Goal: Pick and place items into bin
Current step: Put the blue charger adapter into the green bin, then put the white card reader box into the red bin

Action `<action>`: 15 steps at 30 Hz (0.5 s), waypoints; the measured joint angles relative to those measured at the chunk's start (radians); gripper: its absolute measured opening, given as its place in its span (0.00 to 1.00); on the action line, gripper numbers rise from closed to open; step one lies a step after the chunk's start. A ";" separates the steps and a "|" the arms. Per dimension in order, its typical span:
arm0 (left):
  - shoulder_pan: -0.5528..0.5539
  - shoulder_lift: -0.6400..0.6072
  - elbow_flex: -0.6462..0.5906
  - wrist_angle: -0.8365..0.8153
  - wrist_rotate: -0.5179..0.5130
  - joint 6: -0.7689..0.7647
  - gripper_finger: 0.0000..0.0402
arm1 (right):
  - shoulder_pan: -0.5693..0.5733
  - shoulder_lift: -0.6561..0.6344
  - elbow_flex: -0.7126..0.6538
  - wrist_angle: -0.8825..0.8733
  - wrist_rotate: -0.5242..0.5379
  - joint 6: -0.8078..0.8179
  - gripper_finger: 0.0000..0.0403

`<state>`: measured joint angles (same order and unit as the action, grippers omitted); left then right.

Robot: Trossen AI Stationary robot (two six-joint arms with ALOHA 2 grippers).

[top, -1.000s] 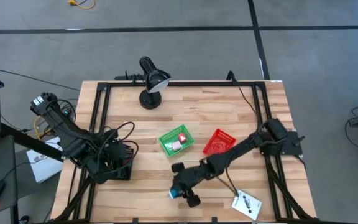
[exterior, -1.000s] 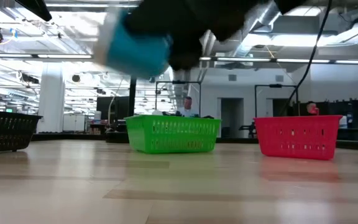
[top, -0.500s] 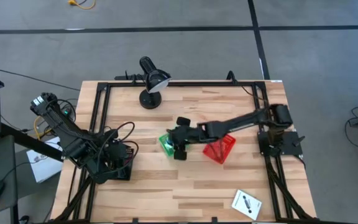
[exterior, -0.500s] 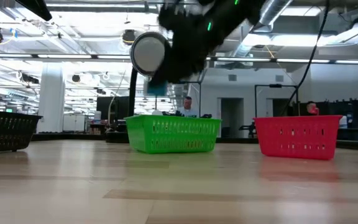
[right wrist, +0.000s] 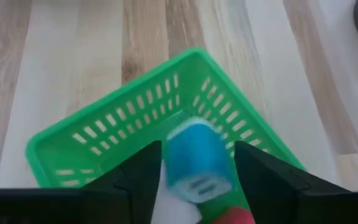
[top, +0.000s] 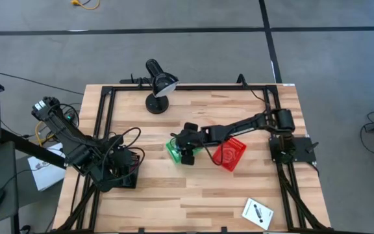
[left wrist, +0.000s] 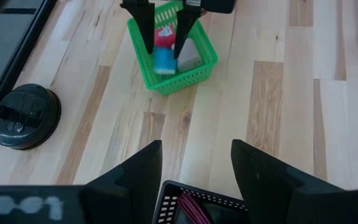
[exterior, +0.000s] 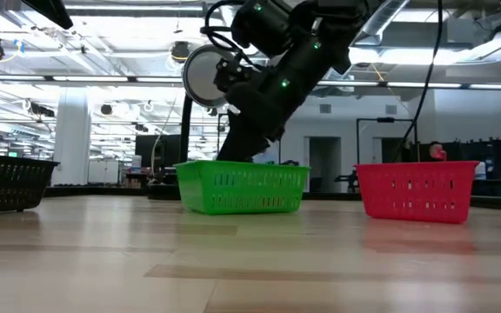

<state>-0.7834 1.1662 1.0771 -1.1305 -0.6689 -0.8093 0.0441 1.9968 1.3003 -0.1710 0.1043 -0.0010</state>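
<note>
Baskets: one green (top: 172, 147), one red (top: 230, 153). Right gripper (left wrist: 164, 26) jaws released, blue cube (right wrist: 196, 157) falling.

blurred: blue cube (right wrist: 196, 158) | hidden: green basket (top: 172, 148) contents under right arm, high view

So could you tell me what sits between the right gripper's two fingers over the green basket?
The blue cube, seen in the right wrist view between the right gripper's spread fingers, above the green basket.
</note>
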 joint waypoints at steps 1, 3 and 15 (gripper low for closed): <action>0.000 0.000 0.000 0.000 0.000 0.000 0.46 | 0.000 -0.001 0.000 0.003 0.000 0.000 0.51; 0.000 0.000 0.000 0.000 0.000 0.000 0.46 | 0.001 -0.002 0.000 0.000 0.000 -0.001 0.54; 0.000 0.000 0.000 0.001 0.000 0.003 0.46 | 0.069 -0.098 0.074 -0.236 -0.064 -0.002 0.55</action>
<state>-0.7831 1.1662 1.0771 -1.1291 -0.6691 -0.8064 0.1128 1.8985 1.3743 -0.4066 0.0399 -0.0034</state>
